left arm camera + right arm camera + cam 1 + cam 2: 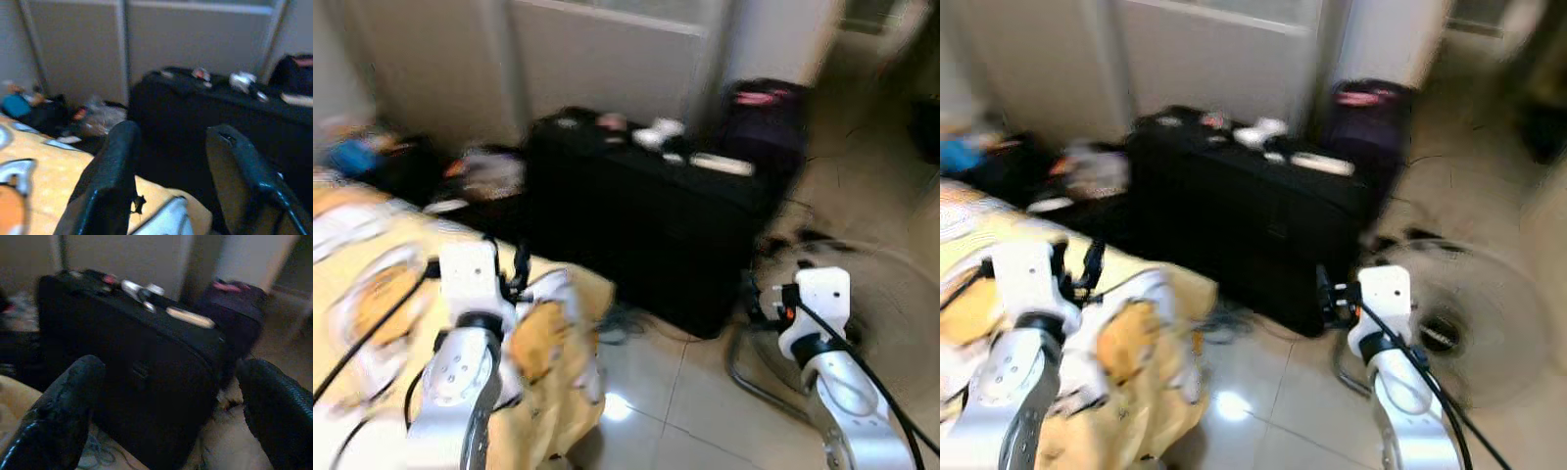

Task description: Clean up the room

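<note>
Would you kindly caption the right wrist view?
Open right tool facing a black suitcase with small items on top.

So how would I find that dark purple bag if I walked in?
Look for the big black suitcase standing on the floor in front of the pale wall panels. Just past its end, on the robot's right, sits the dark purple bag. It is smaller than the suitcase, and it alone has a pink patch on top.
</note>
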{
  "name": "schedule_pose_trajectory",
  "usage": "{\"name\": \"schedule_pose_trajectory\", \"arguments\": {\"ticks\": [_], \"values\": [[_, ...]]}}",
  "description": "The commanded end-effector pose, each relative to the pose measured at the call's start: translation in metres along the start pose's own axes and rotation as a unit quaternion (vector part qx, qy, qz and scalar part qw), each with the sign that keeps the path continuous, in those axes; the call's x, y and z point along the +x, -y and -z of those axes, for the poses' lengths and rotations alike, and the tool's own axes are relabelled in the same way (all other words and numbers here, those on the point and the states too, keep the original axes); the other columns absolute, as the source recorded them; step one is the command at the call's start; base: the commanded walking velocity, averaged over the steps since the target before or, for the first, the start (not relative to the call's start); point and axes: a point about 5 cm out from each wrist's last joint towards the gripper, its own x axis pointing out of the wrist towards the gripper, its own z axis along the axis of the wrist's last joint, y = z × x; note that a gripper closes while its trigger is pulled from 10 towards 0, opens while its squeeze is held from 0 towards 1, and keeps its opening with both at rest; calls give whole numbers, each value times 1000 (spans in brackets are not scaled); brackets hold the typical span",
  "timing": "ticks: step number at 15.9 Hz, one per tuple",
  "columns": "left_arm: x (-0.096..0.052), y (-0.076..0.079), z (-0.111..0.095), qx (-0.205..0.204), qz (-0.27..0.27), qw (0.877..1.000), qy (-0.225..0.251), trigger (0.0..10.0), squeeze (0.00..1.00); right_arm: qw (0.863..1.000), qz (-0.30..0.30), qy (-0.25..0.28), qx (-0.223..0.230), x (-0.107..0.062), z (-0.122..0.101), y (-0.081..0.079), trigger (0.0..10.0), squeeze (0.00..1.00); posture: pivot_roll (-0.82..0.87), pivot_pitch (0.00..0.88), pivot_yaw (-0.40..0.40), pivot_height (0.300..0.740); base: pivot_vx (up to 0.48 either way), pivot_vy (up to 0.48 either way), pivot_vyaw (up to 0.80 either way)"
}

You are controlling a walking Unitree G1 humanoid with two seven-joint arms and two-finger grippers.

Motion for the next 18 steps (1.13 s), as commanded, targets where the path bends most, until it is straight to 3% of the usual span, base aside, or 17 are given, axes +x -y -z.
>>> {"name": "schedule_pose_trajectory", "arguments": {"ticks": [1,3,5,7,9,13,15,18], "values": [[1,-1,-5,-10,6,1000,16,10000,1000,1000,-6,24,6,1,-9,-4,10000,1000,-11,7,23,740,0,0,800],[-2,-3,1,10,-8,1000,-3,10000,1000,1000,-5,24,14,1,-8,-2,10000,1000,-10,6,27,740,0,0,800],[-6,0,3,33,13,999,-15,10000,1000,999,-2,19,33,0,-6,1,10000,1000,-4,0,30,740,0,0,800],[-12,-11,4,19,-8,1000,-12,10000,1000,1000,5,24,10,-5,-4,-2,10000,1000,-8,0,40,740,0,0,800],[-19,-22,6,34,-31,999,-25,10000,1000,999,7,0,54,-11,3,-3,10000,1000,-1,18,18,740,0,0,800],[-11,-1,4,59,29,998,-26,10000,1000,999,-13,-4,44,-4,5,13,10000,1000,-15,26,31,740,0,0,800],[-9,-9,12,85,11,996,-33,10000,1000,998,0,8,64,0,-2,8,10000,1000,-22,0,9,740,0,0,800],[-8,-17,6,85,-8,996,-33,10000,1000,996,29,-6,84,1,8,12,10000,1000,10,0,28,740,0,0,800]]}}
